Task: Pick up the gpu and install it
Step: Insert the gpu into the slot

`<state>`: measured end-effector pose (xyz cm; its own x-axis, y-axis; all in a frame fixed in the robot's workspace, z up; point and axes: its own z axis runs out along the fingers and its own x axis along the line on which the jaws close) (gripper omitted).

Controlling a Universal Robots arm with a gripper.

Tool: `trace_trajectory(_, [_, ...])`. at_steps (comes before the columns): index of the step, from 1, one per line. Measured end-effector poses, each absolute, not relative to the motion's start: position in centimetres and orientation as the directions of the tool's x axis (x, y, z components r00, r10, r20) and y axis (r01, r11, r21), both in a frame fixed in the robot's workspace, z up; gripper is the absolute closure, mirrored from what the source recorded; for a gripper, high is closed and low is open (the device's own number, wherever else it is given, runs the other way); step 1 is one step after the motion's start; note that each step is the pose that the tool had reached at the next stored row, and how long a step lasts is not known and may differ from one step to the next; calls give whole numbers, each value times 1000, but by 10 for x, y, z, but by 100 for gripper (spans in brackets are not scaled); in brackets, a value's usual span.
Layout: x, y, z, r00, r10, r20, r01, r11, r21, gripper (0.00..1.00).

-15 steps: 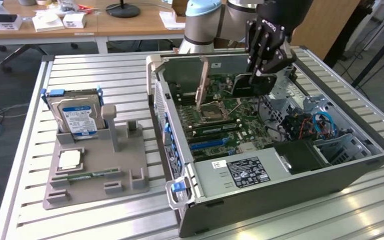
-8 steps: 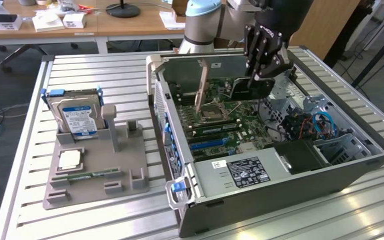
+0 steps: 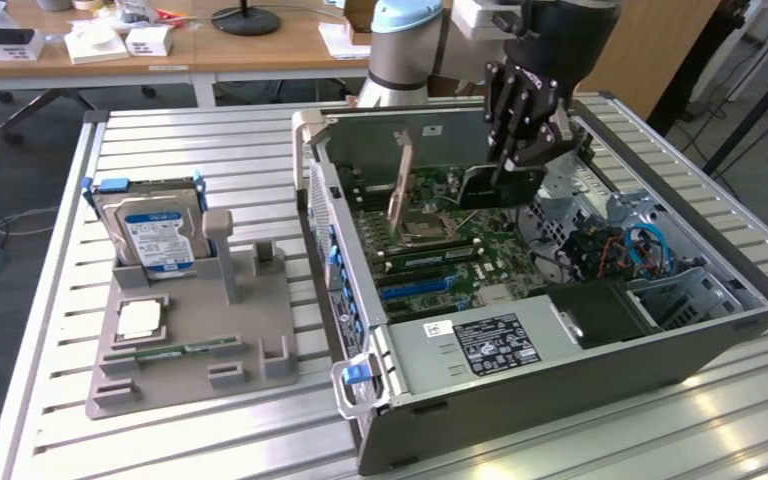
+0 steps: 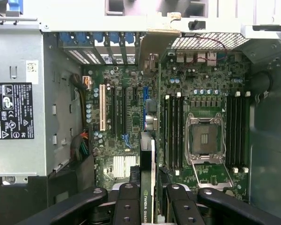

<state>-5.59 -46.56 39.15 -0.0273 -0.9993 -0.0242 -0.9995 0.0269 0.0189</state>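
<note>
Fingers (image 4: 128, 206) clamp the gpu (image 4: 149, 187) edge-on between them; it should, on judgement, stay square to the blue slot (image 4: 144, 96) just beyond them.

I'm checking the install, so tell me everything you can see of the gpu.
The gpu is a thin black card seen edge-on, with white lettering along its edge and a pale metal bracket at its far end. It stands on edge over the motherboard, clamped by the gripper.

ribbed bare-metal table (image 3: 157, 140), matt grey plastic holder (image 3: 271, 310), matt black gpu (image 4: 149, 178), smooth wooden desk (image 3: 291, 50).
</note>
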Motion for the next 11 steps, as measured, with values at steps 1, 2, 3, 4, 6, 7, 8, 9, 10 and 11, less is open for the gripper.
trace_trajectory(1, [-56, -466, 390, -27, -999, -24, -999, 27, 19, 74])
trace_trajectory(2, [-56, -466, 388, -27, -999, -24, -999, 27, 19, 74])
trace_trajectory(3, [-56, -466, 387, -27, -999, -24, -999, 27, 19, 74])
trace_trajectory(4, [-56, -466, 385, -27, -999, -24, -999, 27, 19, 74])
trace_trajectory(6, [-56, -465, 381, -27, -999, -24, -999, 27, 19, 74])
trace_trajectory(7, [-56, -465, 379, -27, -999, -24, -999, 27, 19, 74])
trace_trajectory(8, [-56, -465, 378, -27, -999, -24, -999, 26, 19, 74])
trace_trajectory(9, [-56, -465, 376, -27, -999, -24, -999, 26, 19, 74])
trace_trajectory(10, [-56, -465, 374, -27, -999, -24, -999, 26, 19, 74])
trace_trajectory(11, [-56, -465, 372, -26, -999, -24, -999, 26, 19, 74])
